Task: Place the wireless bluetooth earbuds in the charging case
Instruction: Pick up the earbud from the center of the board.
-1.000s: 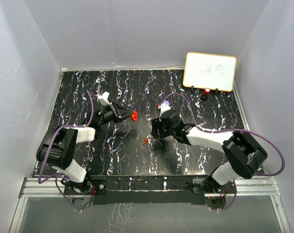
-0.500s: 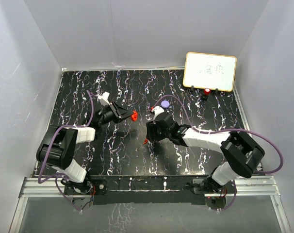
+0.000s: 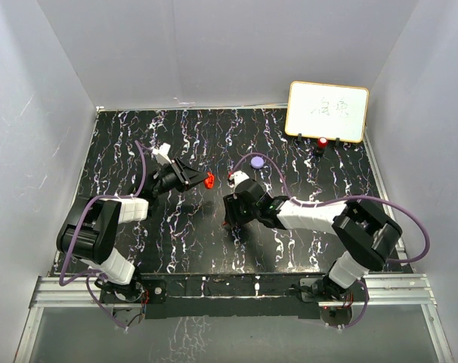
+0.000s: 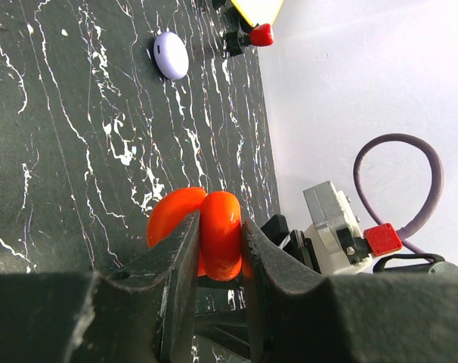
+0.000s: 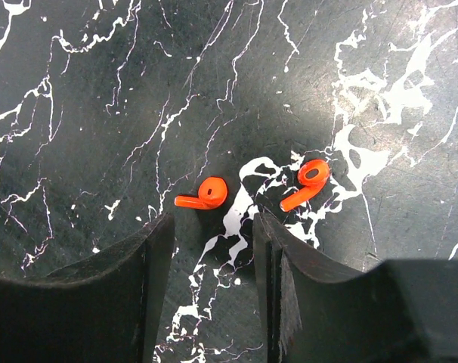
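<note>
Two red earbuds lie on the black marbled table: one [image 5: 205,194] just ahead of my right gripper's left finger, the other [image 5: 308,181] beyond its right finger. My right gripper [image 5: 214,223] hovers over them, open, with only bare table between the fingers; from above it [image 3: 227,218] is at mid-table. The red charging case [image 4: 221,227] is pinched on its edge between the fingers of my left gripper [image 4: 220,223], which holds it off the table; from above the red charging case [image 3: 209,180] shows at the tip of the left gripper [image 3: 201,180].
A lavender-purple case [image 3: 257,161] lies on the table behind the right arm, and the lavender-purple case [image 4: 171,55] also shows in the left wrist view. A whiteboard [image 3: 327,112] stands at the back right with a small red item [image 3: 322,141] in front of it. Grey walls close in the table.
My right gripper has slid left and toward the near edge over the red earbuds, uncovering the purple case, and its jaws have narrowed. The left arm and the red case have not moved.
</note>
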Robot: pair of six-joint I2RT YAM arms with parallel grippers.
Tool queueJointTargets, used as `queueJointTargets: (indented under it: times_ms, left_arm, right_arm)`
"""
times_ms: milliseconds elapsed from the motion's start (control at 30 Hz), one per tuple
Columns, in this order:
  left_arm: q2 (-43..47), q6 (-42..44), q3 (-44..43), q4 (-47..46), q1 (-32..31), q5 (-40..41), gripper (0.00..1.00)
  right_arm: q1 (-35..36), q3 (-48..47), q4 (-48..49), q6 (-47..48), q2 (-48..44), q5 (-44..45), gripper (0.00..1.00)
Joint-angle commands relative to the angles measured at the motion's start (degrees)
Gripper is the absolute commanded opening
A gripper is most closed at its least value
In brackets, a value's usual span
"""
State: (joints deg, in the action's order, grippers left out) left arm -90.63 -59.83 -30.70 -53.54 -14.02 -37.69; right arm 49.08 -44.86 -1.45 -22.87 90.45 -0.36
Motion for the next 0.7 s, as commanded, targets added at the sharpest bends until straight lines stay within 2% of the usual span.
queueJointTargets:
  times_ms: [0,667]
  left_arm:
    - [0.5,0.1,-1.2,-0.8,0.5,-1.0,0.00]
    - [0.7,-0.1,-0.4,-1.4,1.0,-1.3,0.00]
  right_arm:
    - [0.2,-2.7,3.2,-0.9,0.9,-0.2,0.43]
    - [0.3,-2.7,6.0,-2.7,3.9,-1.4,0.36]
